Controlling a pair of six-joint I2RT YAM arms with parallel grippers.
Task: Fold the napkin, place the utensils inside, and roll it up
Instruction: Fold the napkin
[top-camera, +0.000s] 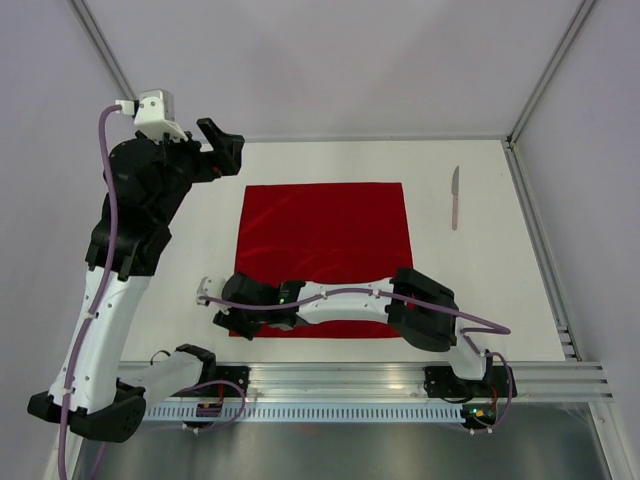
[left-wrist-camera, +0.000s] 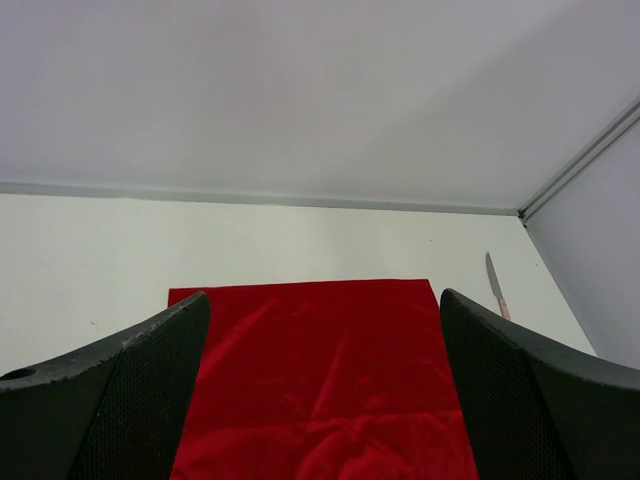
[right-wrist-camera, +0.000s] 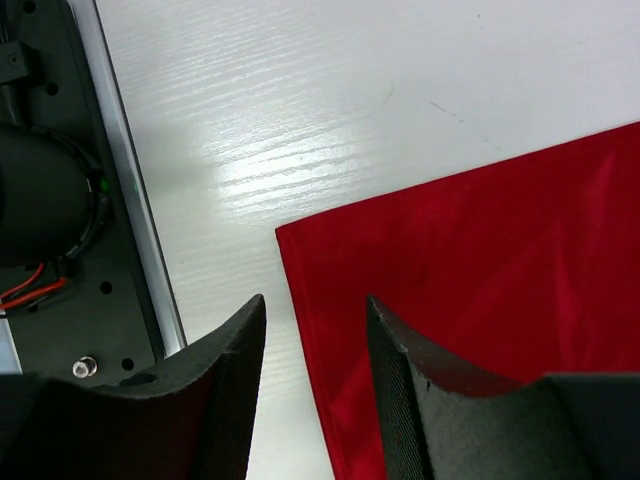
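Red cloth edge sits between the right gripper's part-open jaws at the napkin's near-left corner, nothing pinched yet. Napkin's flat mid-table. Left gripper hangs wide open and empty near the far-left corner. Looks like the first fold: pinch, then lift. No containers; knife lies off right.

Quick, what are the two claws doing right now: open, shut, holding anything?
Left gripper: wide open, holding nothing.
Right gripper: open, set over a corner of the napkin, with nothing clamped.
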